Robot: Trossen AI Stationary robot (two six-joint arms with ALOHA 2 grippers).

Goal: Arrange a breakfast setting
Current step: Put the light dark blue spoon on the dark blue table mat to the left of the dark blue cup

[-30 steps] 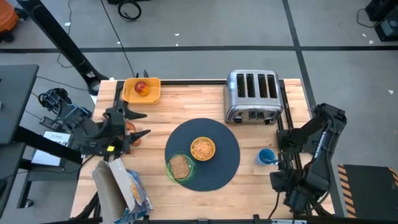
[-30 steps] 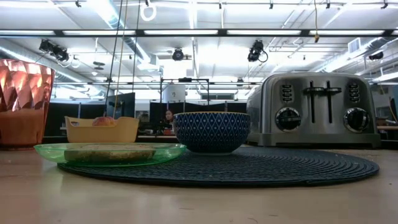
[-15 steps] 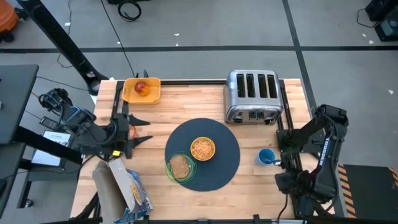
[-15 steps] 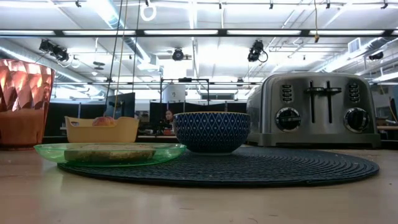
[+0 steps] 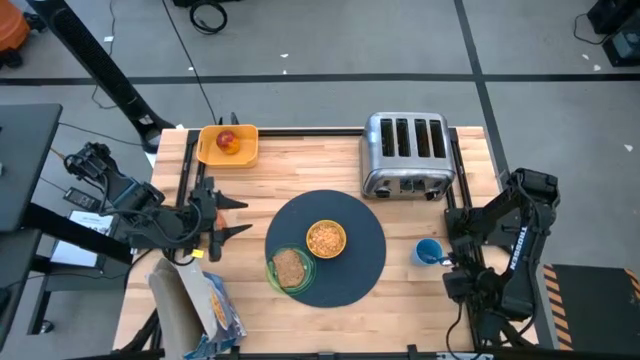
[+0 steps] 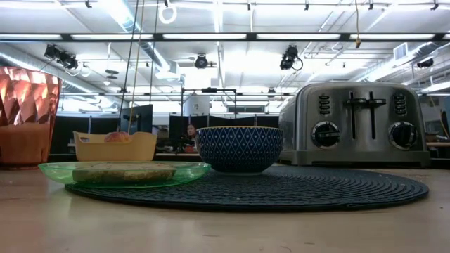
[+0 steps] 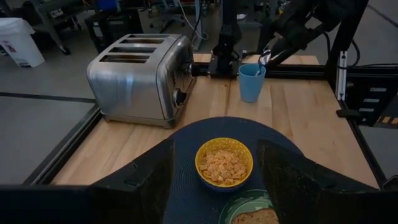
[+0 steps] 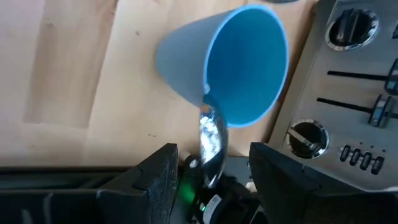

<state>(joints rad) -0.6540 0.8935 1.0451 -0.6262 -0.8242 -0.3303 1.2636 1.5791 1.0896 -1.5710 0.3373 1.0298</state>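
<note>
In the high view the mat (image 5: 326, 247) lies mid-desk (image 5: 300, 165), carrying the bowl (image 5: 326, 239) of cereal and, at its lower left, the plate (image 5: 290, 269) with toast. The apple (image 5: 227, 141) sits in the tray (image 5: 228, 145) at upper left, the toaster (image 5: 405, 156) at upper right. At the left edge the left gripper (image 5: 222, 217) hovers, fingers spread and holding nothing. At lower right the right gripper (image 8: 208, 163) is open near a spoon (image 8: 211, 134) that rests in the cup (image 5: 428, 252). The low view shows the tumbler (image 6: 24, 116) at far left.
</note>
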